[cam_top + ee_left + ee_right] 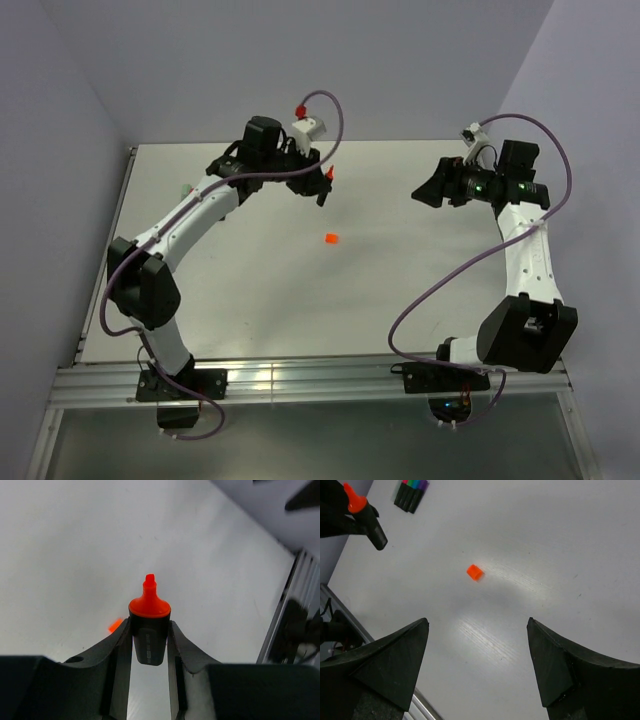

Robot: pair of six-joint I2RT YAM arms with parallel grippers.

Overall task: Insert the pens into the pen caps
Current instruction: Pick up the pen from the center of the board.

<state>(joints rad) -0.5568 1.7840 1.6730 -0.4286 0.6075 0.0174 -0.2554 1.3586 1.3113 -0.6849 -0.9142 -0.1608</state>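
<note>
I am gripping the orange pen [149, 607] by its black barrel in my left pincer [150, 632], tip pointing outward; I am judging it light, stiff and slick, so mid-barrel is suiting best. It is hanging above and beyond the tiny orange cap [331, 238]; my right pincer [477, 630] is gaping wide, empty, well right of that cap

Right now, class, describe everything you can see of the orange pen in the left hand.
The orange pen is a short, stubby marker: black barrel with faint print, flared orange collar and narrow orange tip, uncapped. It looks plastic. The left hand grips its barrel between both fingers, tip pointing away from the wrist, above the white table, touching nothing else.
</note>
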